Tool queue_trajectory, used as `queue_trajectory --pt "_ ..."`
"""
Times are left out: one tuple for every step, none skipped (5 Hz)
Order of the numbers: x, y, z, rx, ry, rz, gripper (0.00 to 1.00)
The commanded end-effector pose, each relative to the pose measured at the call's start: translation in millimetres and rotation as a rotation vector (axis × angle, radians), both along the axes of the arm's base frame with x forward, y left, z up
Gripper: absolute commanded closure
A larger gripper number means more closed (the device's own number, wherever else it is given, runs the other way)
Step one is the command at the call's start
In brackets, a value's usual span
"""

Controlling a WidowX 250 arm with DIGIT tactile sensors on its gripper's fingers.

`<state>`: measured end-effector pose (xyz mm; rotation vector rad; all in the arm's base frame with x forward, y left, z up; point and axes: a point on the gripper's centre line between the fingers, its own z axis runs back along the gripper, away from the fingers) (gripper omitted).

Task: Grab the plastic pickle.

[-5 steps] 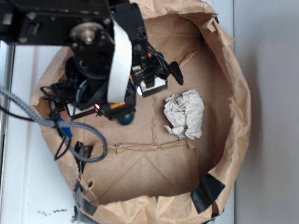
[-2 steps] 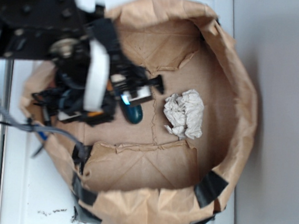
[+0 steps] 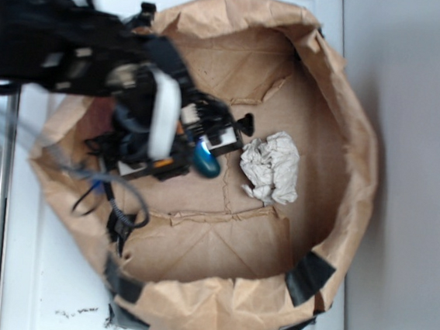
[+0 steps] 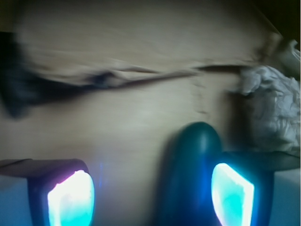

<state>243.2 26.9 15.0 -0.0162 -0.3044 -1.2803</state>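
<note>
The plastic pickle [image 3: 206, 162], dark green and glossy, lies on the brown paper floor just left of the crumpled paper wad. In the wrist view the pickle [image 4: 193, 174] stands between my two glowing fingertips, close against the right pad [image 4: 233, 195]. A wide gap separates it from the left pad [image 4: 70, 197]. My gripper [image 3: 210, 150] is open around it and low over the floor [image 4: 151, 197]. The arm hides the pickle's rear end.
A crumpled off-white paper wad [image 3: 270, 167] sits right of the pickle, also at the wrist view's right edge [image 4: 273, 108]. The rolled-down brown paper bag wall [image 3: 357, 155] rings the area. Black tape patches [image 3: 307, 276] mark its lower rim. Loose cables [image 3: 93, 192] hang at the left.
The arm has swung right and slightly up across the bag floor. The pickle has shifted right with the fingers, nearer the paper wad. The wad has stayed put.
</note>
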Motion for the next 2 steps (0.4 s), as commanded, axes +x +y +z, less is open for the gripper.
queue_trajectory --pt "30.5 12.4 -14.4 0.036 0.013 -0.024 0.0" --pt "32.5 13.1 -20.9 0.086 0.014 0.01 1.0"
